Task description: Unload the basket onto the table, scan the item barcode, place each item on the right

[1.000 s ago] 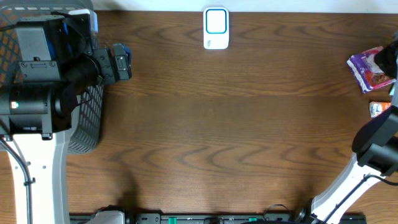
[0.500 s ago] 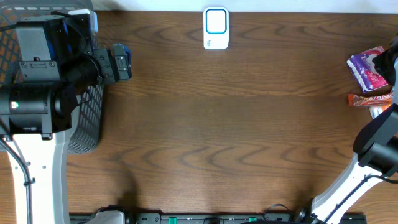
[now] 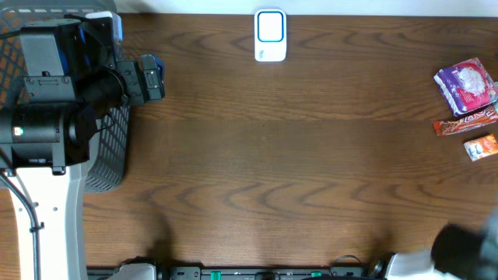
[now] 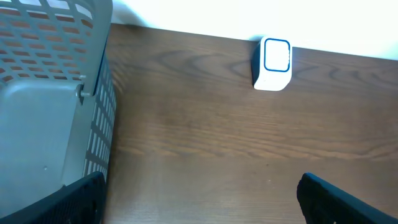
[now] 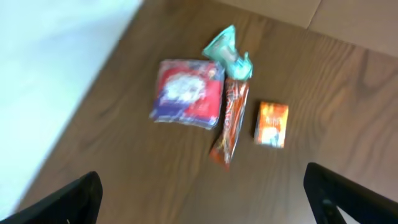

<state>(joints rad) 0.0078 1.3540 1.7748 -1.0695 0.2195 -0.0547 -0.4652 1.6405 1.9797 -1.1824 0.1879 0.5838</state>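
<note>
Overhead, the right side of the desk [image 3: 311, 163] has changed most: the right arm, which a second ago reached over the items there, is now only a dark blur at the near right corner. The spot it covered lies bare to view. An orange-red snack bar [image 3: 465, 122], not seen on the desk a second ago, now lies flat near the right edge. It sits between a purple packet [image 3: 465, 84] on its far side and a small orange box [image 3: 481, 147] on its near side. The right wrist view looks down on this cluster from above and is blurred. It shows the right gripper [image 5: 202, 190] spread wide with nothing between its fingers, and a teal packet [image 5: 230, 53] touching one end of the bar. The white scanner [image 3: 270, 35] with its blue-rimmed window stands at the far edge in the middle, well apart from the bar, and is unmoved. The left arm has not shifted either. It hangs at the far left beside the grey mesh basket [image 4: 56, 93], and the left gripper [image 4: 199, 193] is fully spread and empty, looking across bare wood toward the scanner.
</note>
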